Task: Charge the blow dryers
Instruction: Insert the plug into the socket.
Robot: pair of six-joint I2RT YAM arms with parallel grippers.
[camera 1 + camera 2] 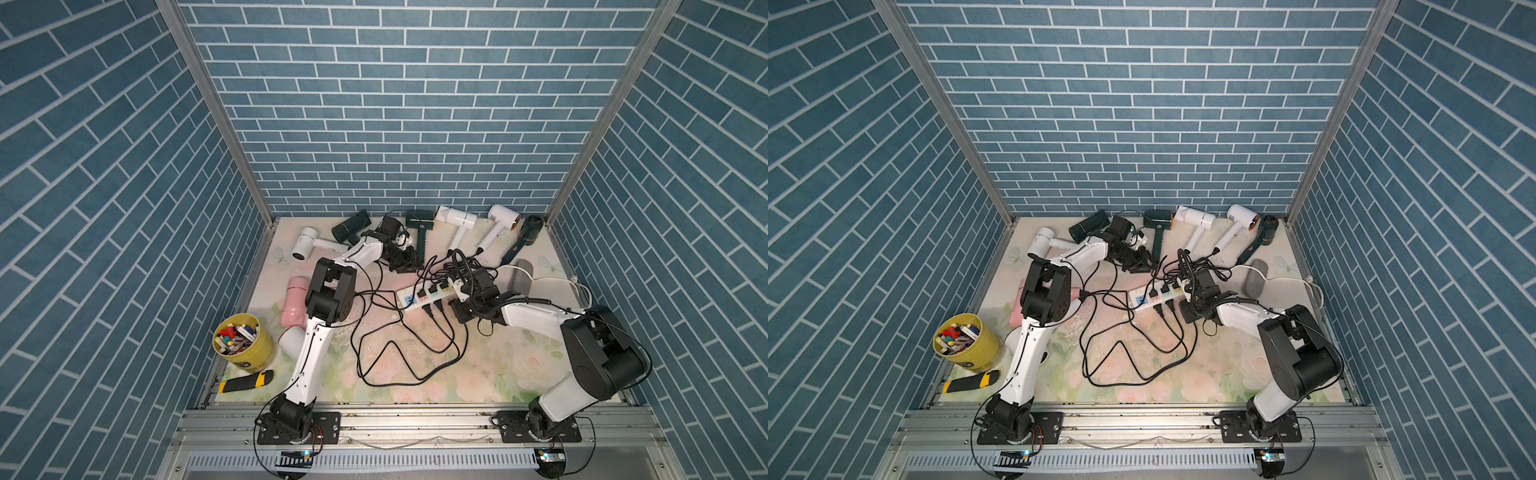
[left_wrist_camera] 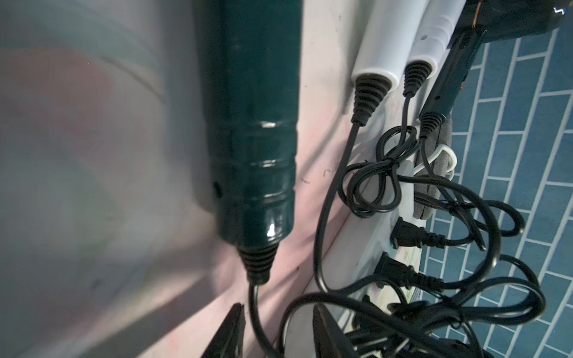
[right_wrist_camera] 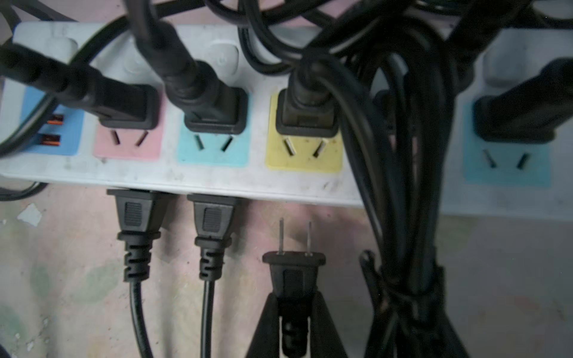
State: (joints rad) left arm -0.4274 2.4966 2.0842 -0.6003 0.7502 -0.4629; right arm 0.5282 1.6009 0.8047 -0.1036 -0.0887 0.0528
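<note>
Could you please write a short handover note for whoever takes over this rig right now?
Right claw: shut on a loose plug, prongs aimed at the power strip's side, not inserted.
Left claw: open around the dark green dryer's cord.
Dryers: six along the back wall, pink dryer and a white dryer by the left arm.
Done: seven plugs seated, five on top, two on the side.
To do: seat the held plug, then any remaining.

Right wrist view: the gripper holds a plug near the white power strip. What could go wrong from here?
The plug in the right gripper stands short of the power strip; its side socket is not visible, so the prongs may miss and push the strip away. The tied cord bundle lies close beside and might snag a finger.
</note>
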